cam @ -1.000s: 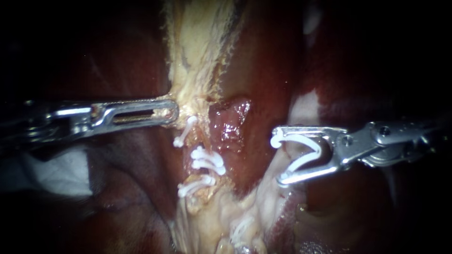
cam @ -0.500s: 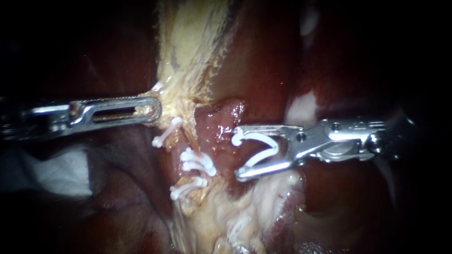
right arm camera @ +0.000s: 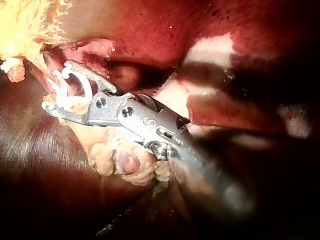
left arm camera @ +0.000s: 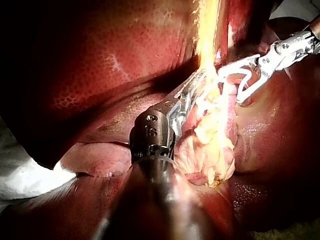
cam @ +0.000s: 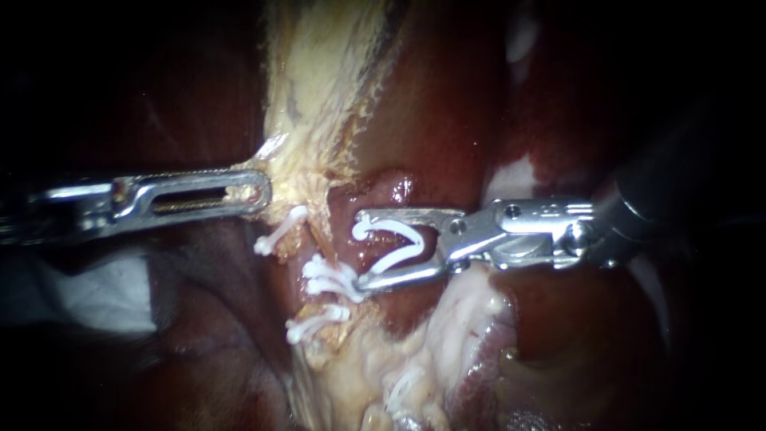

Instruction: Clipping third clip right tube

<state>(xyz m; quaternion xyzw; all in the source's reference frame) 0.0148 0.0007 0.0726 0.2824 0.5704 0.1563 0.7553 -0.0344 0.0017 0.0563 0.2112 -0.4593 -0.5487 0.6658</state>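
One open clip point(cam: 396, 258), right instrument point(cam: 363, 249), mouth leftward, axis near-horizontal

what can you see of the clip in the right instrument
The clip is white, plastic-looking, a hinged V standing open, its mouth toward the closed clips and its lower end beside them. Its two curved legs sit inside the forked tip of my right instrument, one leg along each side. Through its gap reddish tissue shows; nothing is closed in it yet.
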